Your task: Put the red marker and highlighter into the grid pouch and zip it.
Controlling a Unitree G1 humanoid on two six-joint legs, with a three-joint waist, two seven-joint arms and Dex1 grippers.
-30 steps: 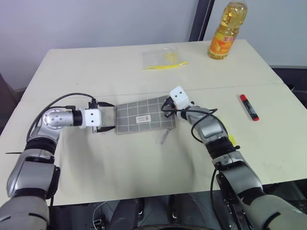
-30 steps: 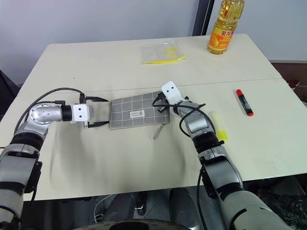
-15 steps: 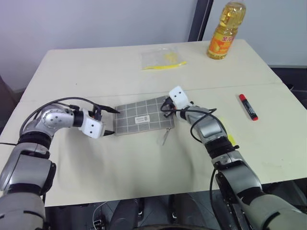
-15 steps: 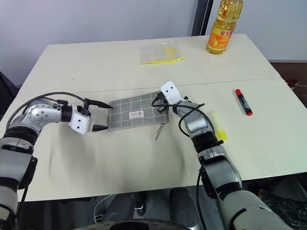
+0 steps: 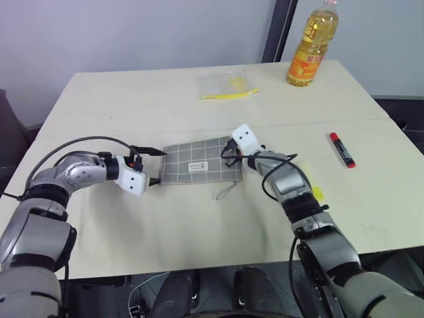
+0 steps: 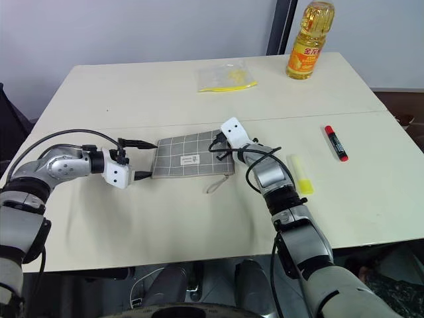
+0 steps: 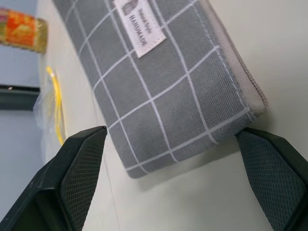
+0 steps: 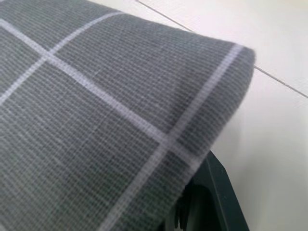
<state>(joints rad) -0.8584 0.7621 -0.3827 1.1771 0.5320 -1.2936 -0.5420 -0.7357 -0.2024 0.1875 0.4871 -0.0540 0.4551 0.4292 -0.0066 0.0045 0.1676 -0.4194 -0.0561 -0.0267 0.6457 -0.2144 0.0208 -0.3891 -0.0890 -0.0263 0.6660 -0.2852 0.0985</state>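
The grey grid pouch [image 5: 199,163] lies flat mid-table, white label up, its pull cord [image 5: 228,192] trailing off the near edge. My left gripper [image 5: 161,166] is open, one finger on each side of the pouch's left end [image 7: 192,130] without touching it. My right gripper [image 5: 228,148] is shut on the pouch's far right corner; pouch fabric drapes over its fingers [image 8: 216,192]. The red marker [image 5: 342,149] lies to the right. The pale-yellow highlighter [image 6: 301,175] rests beside my right forearm.
A clear plastic bag with a yellow strip [image 5: 225,85] lies at the back centre. A bottle of yellow oil [image 5: 308,46] stands at the back right corner. The cream table [image 5: 165,225] runs bare along its near side.
My left wrist has rolled while its open gripper stayed at the pouch's left end. The right gripper has kept its hold. The camera has shifted a little.
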